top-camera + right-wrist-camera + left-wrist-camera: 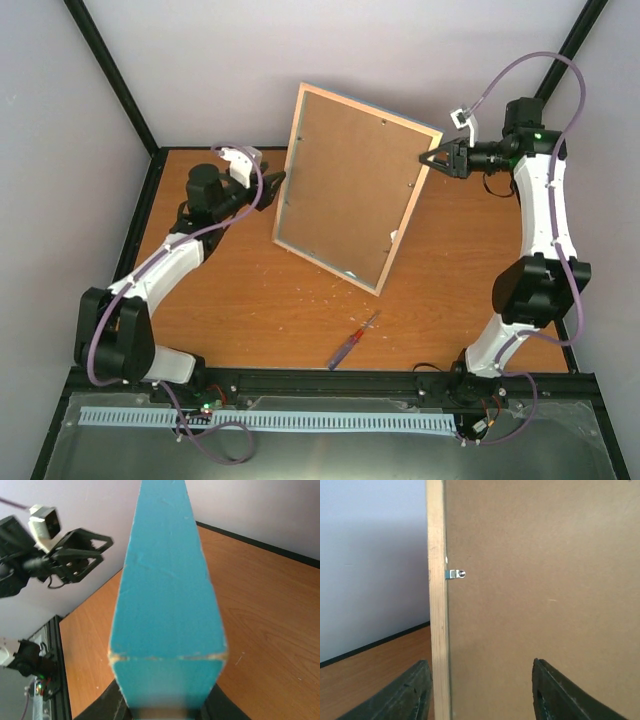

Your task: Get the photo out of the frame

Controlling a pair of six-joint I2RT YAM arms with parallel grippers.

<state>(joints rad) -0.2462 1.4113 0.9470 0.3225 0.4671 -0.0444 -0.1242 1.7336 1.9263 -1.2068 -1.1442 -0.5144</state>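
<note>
The frame [350, 185] stands tilted on its lower edge with its back towards the top camera: pale wood rim, brown backing board. The photo is hidden behind the board. My right gripper [432, 158] is shut on the frame's upper right edge; the right wrist view shows the light-blue edge [167, 605] clamped between the fingers [107, 705]. My left gripper [276, 180] is open at the frame's left edge. In the left wrist view its fingers [412, 695] straddle the wood rim [437, 605], below a small metal clip [455, 574].
A screwdriver [352, 340] with a red and blue handle lies on the wooden table [250, 300] in front of the frame. Small white crumbs dot the table. Black rails and grey walls border the table. The left arm's gripper [75, 555] shows in the right wrist view.
</note>
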